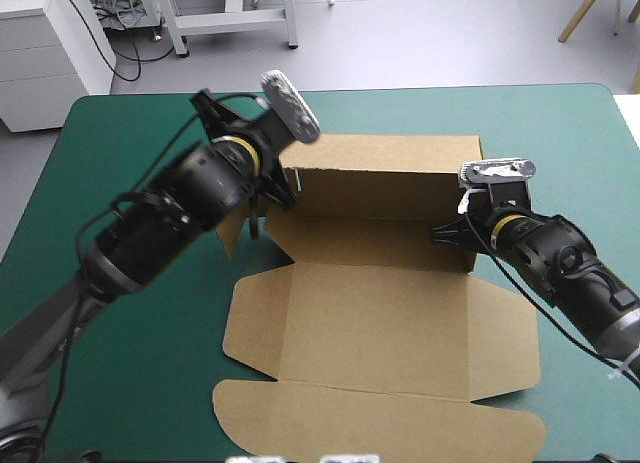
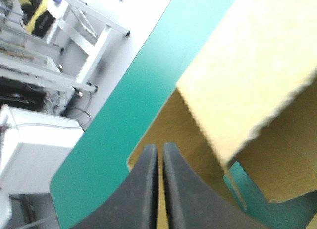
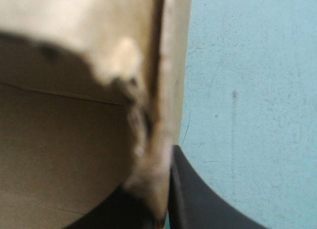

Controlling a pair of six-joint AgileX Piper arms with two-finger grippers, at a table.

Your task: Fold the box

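Only the right claw (image 3: 159,189) clamps a wall of the box (image 1: 380,323).

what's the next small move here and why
Probably the left gripper should lift the left flap of the box upright. The flap looks splayed out, while the back wall stands and the right gripper has its jaws pinched on the right wall.
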